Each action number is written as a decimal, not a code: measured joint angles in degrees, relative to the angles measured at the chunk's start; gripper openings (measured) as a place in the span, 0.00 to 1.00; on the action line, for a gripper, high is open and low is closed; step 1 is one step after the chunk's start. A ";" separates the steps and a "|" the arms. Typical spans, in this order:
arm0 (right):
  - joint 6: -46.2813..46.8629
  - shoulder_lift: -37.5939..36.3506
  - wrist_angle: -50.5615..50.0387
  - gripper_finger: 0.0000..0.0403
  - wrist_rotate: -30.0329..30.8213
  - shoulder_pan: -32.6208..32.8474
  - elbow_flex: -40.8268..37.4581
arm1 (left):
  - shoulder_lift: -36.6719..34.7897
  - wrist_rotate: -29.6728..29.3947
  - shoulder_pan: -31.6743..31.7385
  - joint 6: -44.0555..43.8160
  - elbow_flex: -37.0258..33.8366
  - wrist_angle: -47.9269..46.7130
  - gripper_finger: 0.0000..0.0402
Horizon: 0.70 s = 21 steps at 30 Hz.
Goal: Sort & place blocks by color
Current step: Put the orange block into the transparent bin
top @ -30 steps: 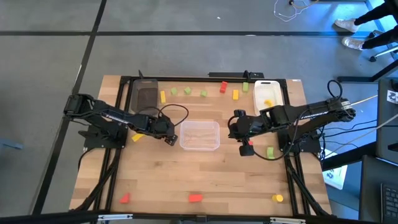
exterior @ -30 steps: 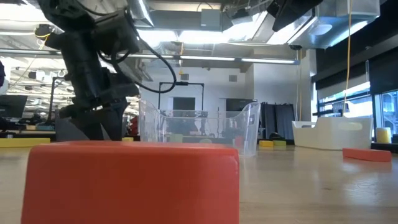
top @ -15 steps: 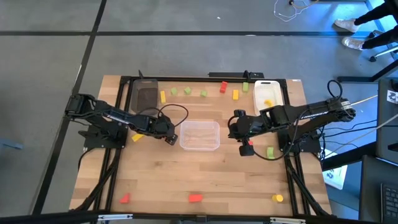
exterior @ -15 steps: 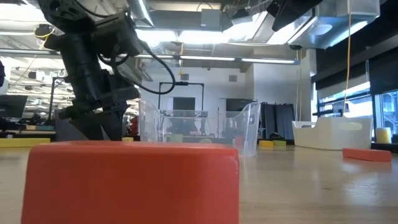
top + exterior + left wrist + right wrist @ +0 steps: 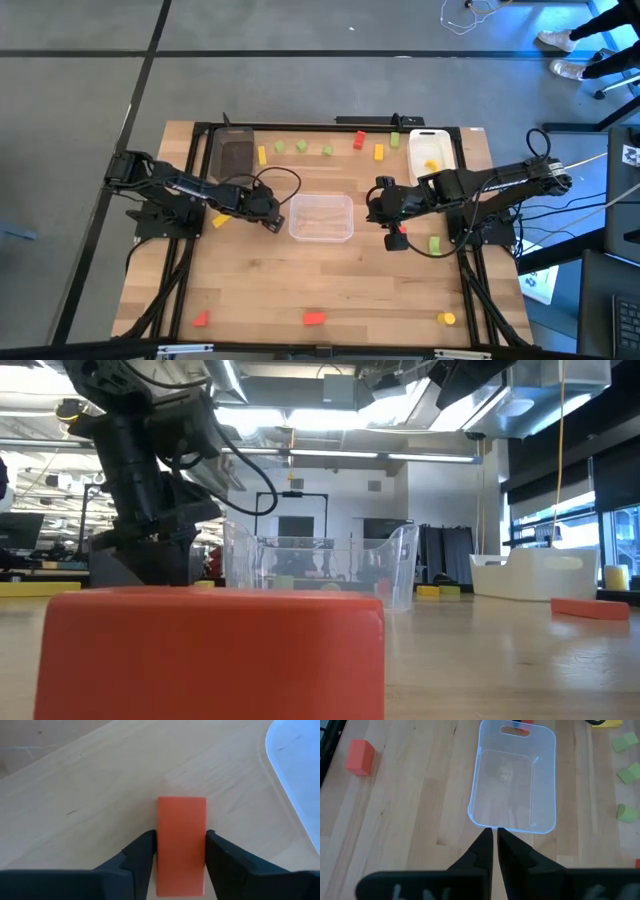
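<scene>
**Left gripper's fingers against a red block beside the clear tray**

In the left wrist view a red rectangular block (image 5: 181, 845) lies flat on the wooden table (image 5: 90, 780), and the left gripper (image 5: 181, 851) has one dark finger (image 5: 142, 851) against each long side of it, touching on both sides. In the high view that gripper (image 5: 272, 218) sits left of centre, just left of the clear tray (image 5: 321, 217), which looks empty.

The other blocks are scattered. Along the upper edge of the table in the high view lie a yellow block (image 5: 262, 155), three light green blocks (image 5: 303, 148), a red one (image 5: 359, 140) and another yellow one (image 5: 380, 152). A yellow block (image 5: 432, 166) rests in the white tray (image 5: 431, 146) at upper right; the dark grey tray (image 5: 233, 154) stands at upper left. Near the bottom edge are two red blocks (image 5: 314, 318) and a yellow one (image 5: 447, 318); a green block (image 5: 435, 243) lies at centre right.

The right gripper (image 5: 393, 222) hangs right of the clear tray, its fingers (image 5: 487, 851) pressed together and holding nothing.

In the low view a large red block (image 5: 210, 652) fills the foreground.
</scene>
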 joint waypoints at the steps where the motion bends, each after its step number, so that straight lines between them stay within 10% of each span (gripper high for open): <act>1: 0.00 0.00 0.00 0.07 0.01 -0.01 0.00 | -0.02 -0.09 -0.24 0.26 0.01 -0.34 0.37; 21: -0.10 0.00 0.44 0.07 -5.96 0.01 0.00 | -1.27 -1.14 -4.27 5.39 10.91 -15.54 0.34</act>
